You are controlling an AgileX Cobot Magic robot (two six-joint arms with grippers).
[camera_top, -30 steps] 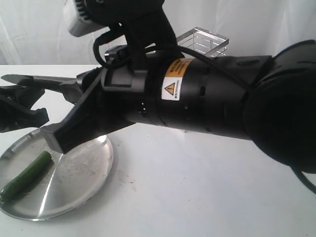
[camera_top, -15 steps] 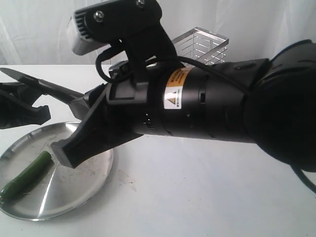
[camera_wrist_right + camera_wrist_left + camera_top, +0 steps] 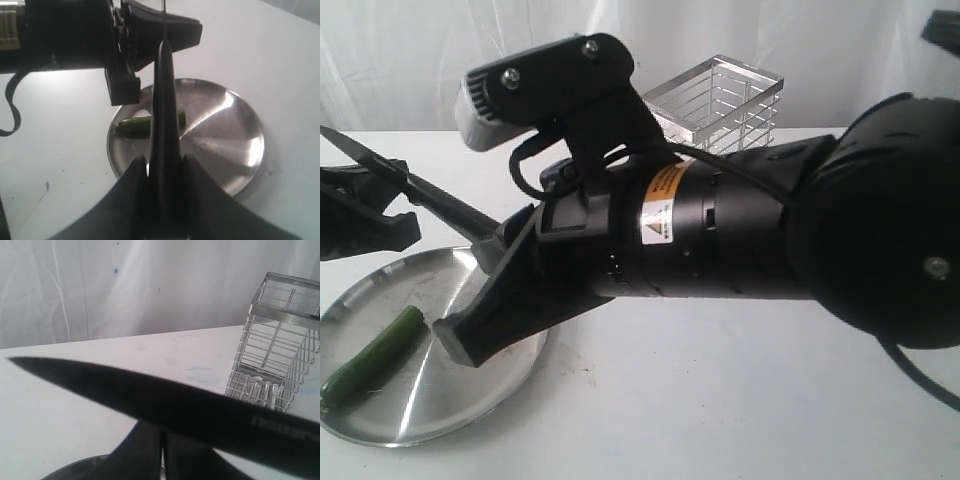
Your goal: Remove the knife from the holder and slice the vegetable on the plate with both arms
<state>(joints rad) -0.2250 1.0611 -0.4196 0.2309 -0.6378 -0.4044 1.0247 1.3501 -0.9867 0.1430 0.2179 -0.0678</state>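
My right gripper point(image 3: 490, 245) point(image 3: 164, 162) is shut on the black handle of the knife point(image 3: 415, 190) point(image 3: 164, 100). Its dark blade slants up over the plate point(image 3: 470, 390) point(image 3: 225, 130), tip towards the far left. The green cucumber point(image 3: 375, 358) point(image 3: 131, 126) lies on the plate's left part, crossed by the blade in the right wrist view. My left gripper point(image 3: 365, 215) point(image 3: 162, 450) is shut and empty beside the plate, just under the blade point(image 3: 150, 400). The wire holder point(image 3: 720, 95) point(image 3: 277, 355) stands at the back.
The big black right arm point(image 3: 800, 240) fills the middle of the exterior view and hides the table behind it. White table all round, white curtain at the back. The left arm's black body point(image 3: 60, 30) lies beyond the plate in the right wrist view.
The right arm has sunk and drawn back to the right. The knife's handle end has dropped, so the blade now tilts tip-up. More of the holder shows. The left gripper has stayed put.
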